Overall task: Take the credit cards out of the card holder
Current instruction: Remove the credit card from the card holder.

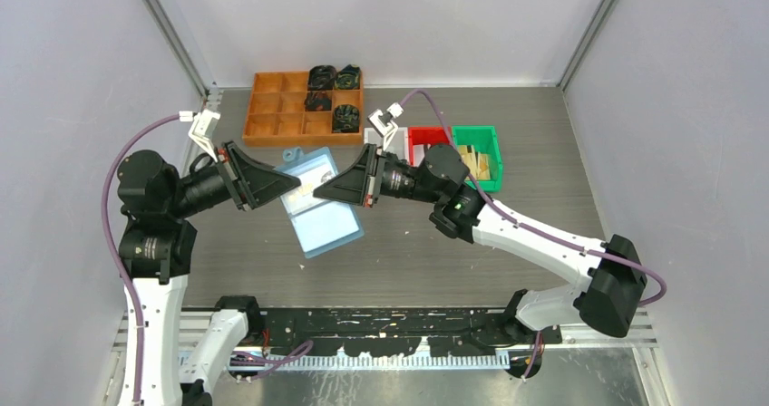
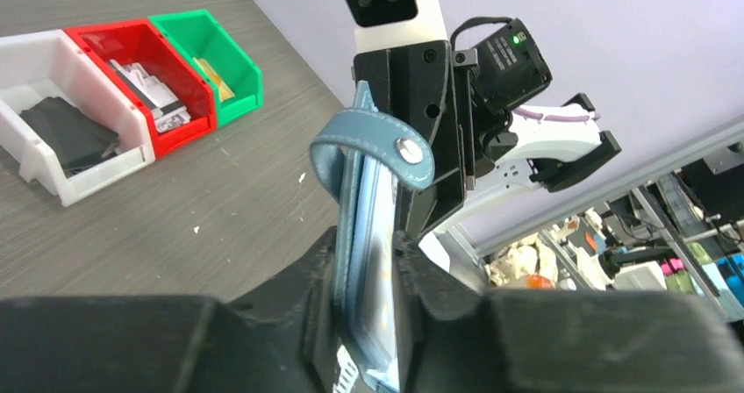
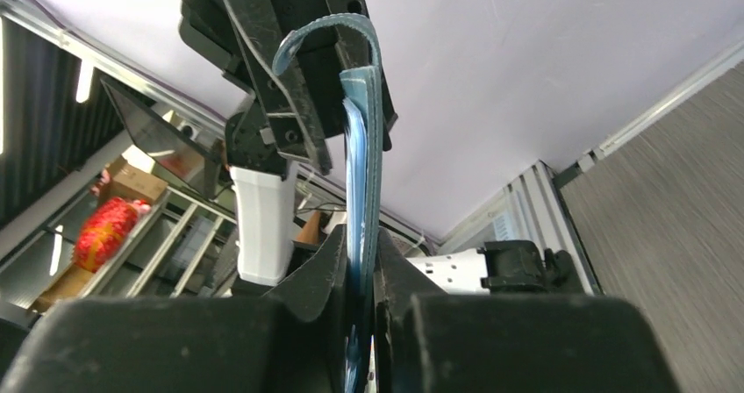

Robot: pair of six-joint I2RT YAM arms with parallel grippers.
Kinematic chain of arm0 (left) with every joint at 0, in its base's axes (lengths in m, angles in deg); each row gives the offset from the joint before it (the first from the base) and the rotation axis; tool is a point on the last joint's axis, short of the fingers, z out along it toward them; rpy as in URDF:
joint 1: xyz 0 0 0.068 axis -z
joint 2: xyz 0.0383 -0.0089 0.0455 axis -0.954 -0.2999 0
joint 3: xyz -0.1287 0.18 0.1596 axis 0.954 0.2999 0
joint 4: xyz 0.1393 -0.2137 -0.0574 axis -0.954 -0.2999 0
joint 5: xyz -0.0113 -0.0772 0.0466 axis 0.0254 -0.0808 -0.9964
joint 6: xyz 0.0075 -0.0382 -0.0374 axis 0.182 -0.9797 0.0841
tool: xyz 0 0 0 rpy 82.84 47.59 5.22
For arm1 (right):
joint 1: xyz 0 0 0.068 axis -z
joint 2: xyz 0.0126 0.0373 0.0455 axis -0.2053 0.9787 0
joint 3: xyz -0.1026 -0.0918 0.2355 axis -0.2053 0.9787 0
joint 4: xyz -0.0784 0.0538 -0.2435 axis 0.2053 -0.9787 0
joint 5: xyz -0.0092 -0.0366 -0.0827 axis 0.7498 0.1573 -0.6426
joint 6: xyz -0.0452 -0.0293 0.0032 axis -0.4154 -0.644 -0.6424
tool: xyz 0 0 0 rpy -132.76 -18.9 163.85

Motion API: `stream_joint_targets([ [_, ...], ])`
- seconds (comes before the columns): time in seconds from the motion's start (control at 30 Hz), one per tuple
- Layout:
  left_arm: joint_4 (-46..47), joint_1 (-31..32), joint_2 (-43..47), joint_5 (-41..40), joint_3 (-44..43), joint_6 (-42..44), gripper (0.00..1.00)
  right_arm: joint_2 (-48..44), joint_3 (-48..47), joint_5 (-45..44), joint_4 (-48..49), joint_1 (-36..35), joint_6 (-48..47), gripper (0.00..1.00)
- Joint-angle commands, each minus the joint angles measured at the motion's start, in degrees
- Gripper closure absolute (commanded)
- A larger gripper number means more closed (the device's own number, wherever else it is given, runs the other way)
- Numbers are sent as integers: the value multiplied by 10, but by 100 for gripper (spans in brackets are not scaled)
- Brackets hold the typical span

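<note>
Fingers (image 2: 289,310) of your left gripper (image 1: 293,185) and right gripper (image 1: 318,190) both pinched the card holder (image 1: 325,220) mid-table, from 9 and 3 o'clock. You needed one side firm and the other peeling the flap gently.

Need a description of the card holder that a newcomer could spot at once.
Above the grey table, look on the near side of the orange tray. The card holder is the flat, oblong wallet clamped by both the left gripper and the right gripper. It is the only light blue item, with a small tab loop.
</note>
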Motion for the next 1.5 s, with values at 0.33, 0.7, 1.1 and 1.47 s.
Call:
stream_joint_targets([
  [0.33,2,-1,-16,118,1,24,70,-8,-87,86,-172,-2,-117,97],
  [0.7,-16,-1,-13,134,9,45,75,8,-131,103,-227,-2,-151,97],
  [1.1,-87,-1,-27,125,-3,117,93,24,-166,120,-281,-1,-186,86],
  [1.47,-115,-1,-35,-28,-4,168,100,-32,-157,21,-387,105,-187,29],
])
